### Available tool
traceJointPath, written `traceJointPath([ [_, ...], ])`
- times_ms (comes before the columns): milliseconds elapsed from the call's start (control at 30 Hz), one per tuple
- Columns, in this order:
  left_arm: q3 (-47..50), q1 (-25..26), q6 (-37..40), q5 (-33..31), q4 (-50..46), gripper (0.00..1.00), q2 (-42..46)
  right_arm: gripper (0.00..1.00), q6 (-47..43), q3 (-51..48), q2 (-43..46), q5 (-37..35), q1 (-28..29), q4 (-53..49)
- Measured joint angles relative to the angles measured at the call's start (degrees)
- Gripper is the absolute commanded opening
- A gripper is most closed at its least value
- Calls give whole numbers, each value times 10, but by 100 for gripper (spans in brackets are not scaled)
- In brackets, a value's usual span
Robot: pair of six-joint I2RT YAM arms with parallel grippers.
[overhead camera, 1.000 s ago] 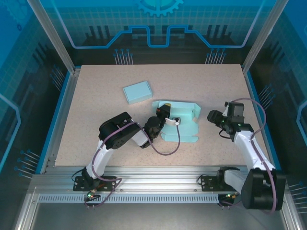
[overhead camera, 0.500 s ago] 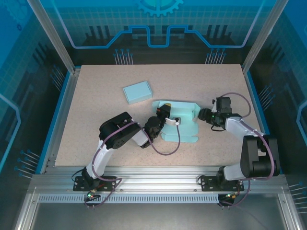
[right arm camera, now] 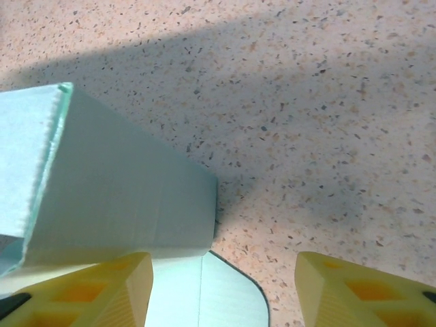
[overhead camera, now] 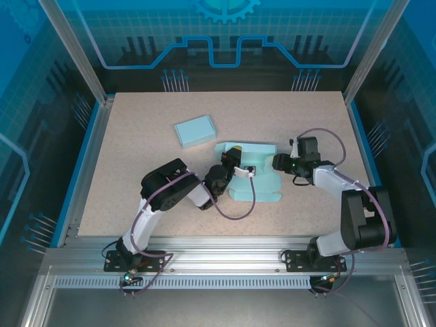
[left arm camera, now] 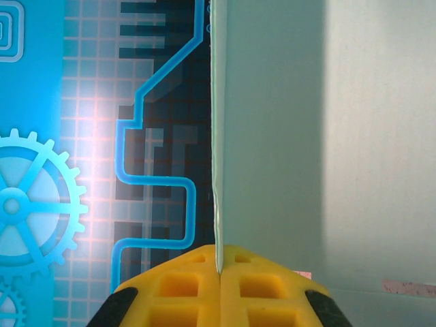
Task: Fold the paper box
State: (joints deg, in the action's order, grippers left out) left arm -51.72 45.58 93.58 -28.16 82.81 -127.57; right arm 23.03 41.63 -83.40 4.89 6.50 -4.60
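Note:
The light-blue paper box [overhead camera: 257,182] lies partly unfolded at the middle of the table. My left gripper [overhead camera: 234,159] is at its left part, shut on a thin upright panel [left arm camera: 306,136]; in the left wrist view the yellow fingertips [left arm camera: 219,272] pinch that panel's edge. My right gripper [overhead camera: 277,163] is at the box's right side and stands open. In the right wrist view a raised flap [right arm camera: 122,197] stands over the left finger [right arm camera: 88,294], and a flat rounded tab [right arm camera: 228,289] lies between the fingers; the right finger [right arm camera: 364,286] is over bare table.
A second, closed light-blue box [overhead camera: 195,130] lies behind and to the left of the paper box. The speckled tabletop [overhead camera: 306,122] is bounded by blue walls and aluminium posts [overhead camera: 357,75]. A cable [overhead camera: 235,208] loops from the left wrist over the near table.
My right arm has swung left across the table and its open gripper now sits against the box's right flap. The left arm and its held panel have stayed put.

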Motion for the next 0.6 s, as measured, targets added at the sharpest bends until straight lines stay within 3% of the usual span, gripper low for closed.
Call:
traceJointPath([
  [600, 0, -5, 0, 0, -1, 0, 0, 51, -10, -25, -5, 17, 11, 66],
])
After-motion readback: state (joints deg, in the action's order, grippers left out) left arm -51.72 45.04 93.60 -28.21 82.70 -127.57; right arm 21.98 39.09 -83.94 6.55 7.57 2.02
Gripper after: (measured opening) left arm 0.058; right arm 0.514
